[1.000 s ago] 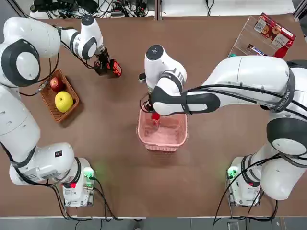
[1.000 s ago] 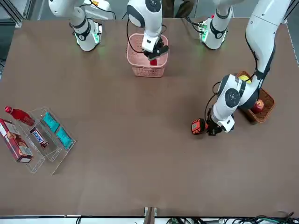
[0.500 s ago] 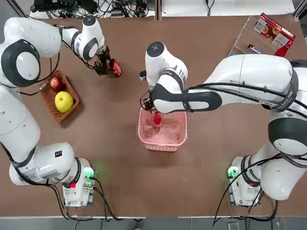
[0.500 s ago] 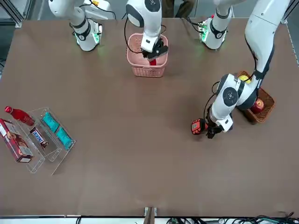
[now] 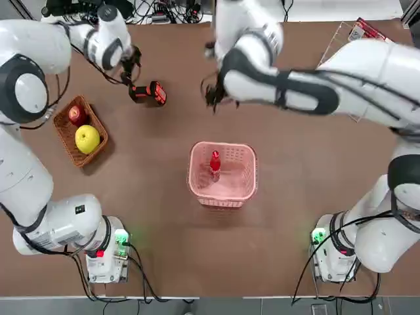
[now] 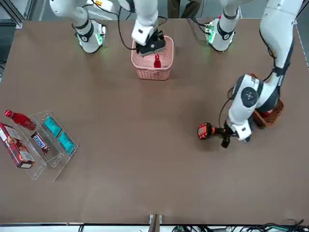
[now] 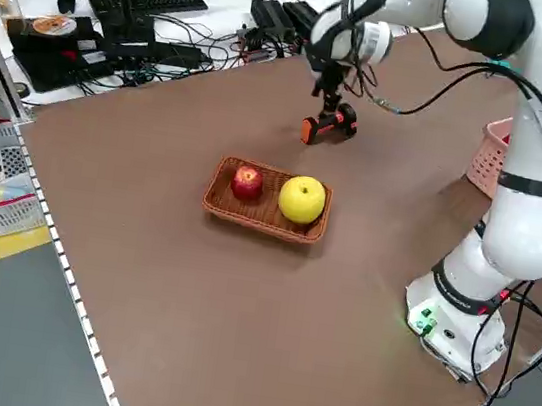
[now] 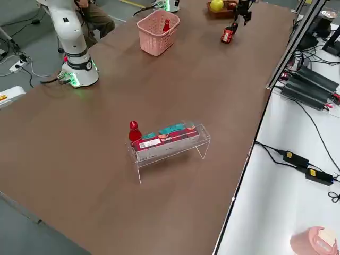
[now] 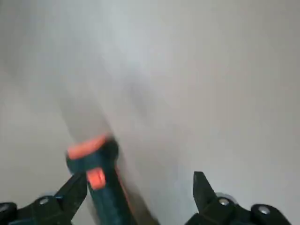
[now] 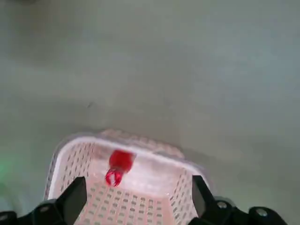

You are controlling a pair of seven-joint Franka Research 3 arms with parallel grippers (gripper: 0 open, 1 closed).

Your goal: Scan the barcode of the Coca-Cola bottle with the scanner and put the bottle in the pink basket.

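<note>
The Coca-Cola bottle point(image 5: 214, 164), small and red, stands roughly upright inside the pink basket point(image 5: 243, 187) at mid-table, also seen as bottle point(image 6: 157, 60) and bottle point(image 10: 119, 167). My right gripper point(image 5: 214, 100) hangs open and empty above the table, on the far side of the basket, clear of the bottle. The scanner point(image 5: 149, 93), black with a red-orange head, lies on the table at the far left. My left gripper point(image 5: 131, 71) is open just beside and above it, holding nothing; the left wrist view shows the scanner point(image 9: 101, 180) by one finger point(image 9: 75, 192), apart from the other.
A brown wicker basket point(image 5: 65, 134) with a red apple and a yellow fruit sits left of the scanner. At the far right a clear rack point(image 6: 48, 140) holds teal packets and a red box, with another red bottle point(image 6: 19, 118) next to it.
The right gripper opened, left the bottle in the pink basket, and rose away toward the far side. The left gripper opened, let go of the scanner and lifted off it.
</note>
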